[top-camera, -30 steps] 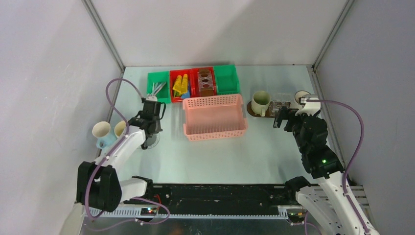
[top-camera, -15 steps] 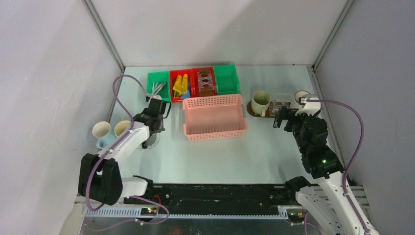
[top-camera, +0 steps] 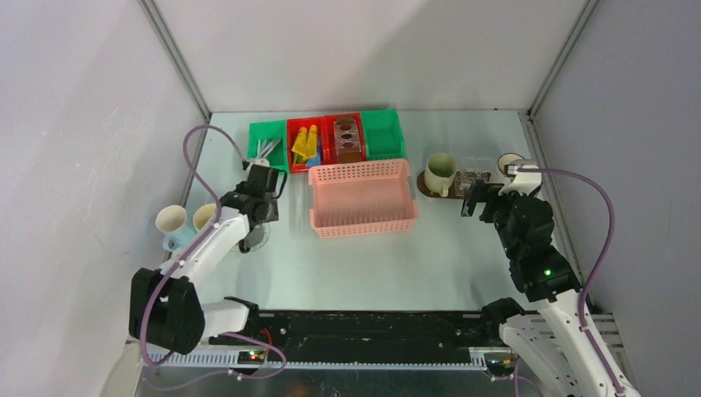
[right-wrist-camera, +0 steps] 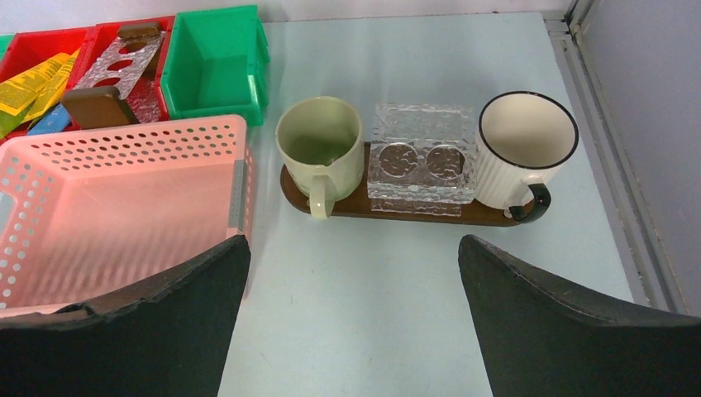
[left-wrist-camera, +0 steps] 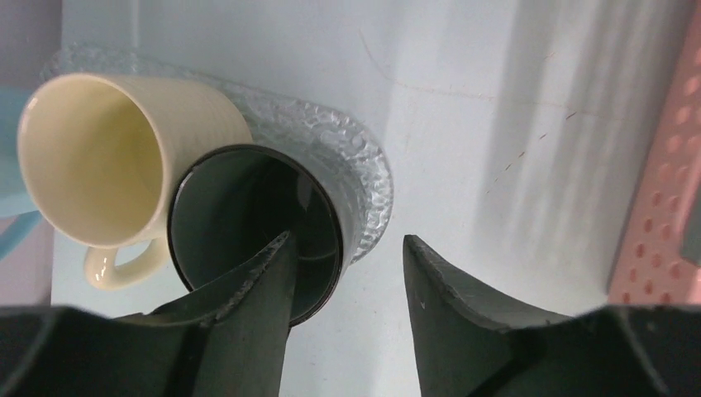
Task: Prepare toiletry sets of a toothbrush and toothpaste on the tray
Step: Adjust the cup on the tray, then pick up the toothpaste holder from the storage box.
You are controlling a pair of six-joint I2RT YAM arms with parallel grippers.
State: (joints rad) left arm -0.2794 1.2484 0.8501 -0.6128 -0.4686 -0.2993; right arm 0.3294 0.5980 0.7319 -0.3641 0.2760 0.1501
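A dark mug (left-wrist-camera: 248,223) stands on a clear patterned disc (left-wrist-camera: 364,182), touching a cream mug (left-wrist-camera: 91,157). My left gripper (left-wrist-camera: 347,240) is open right over it, one finger (left-wrist-camera: 256,306) inside the rim and the other outside, so the mug's wall sits loosely between them. The brown tray (right-wrist-camera: 347,205) carries a pale green mug (right-wrist-camera: 318,141), a clear block (right-wrist-camera: 422,161) and a white mug (right-wrist-camera: 525,145). My right gripper (right-wrist-camera: 351,240) hangs open and holds nothing, short of the tray. Tubes (top-camera: 304,142) and brushes (top-camera: 266,149) lie in the back bins.
A pink lattice basket (top-camera: 362,198) sits mid-table between the arms. Green and red bins (top-camera: 383,132) line the back wall. A light blue mug (top-camera: 171,219) with a cream inside stands at the far left beside the cream mug (top-camera: 204,217). Walls close in on both sides.
My left gripper was shut and has opened over the dark mug, shifting slightly. The right arm has not moved.
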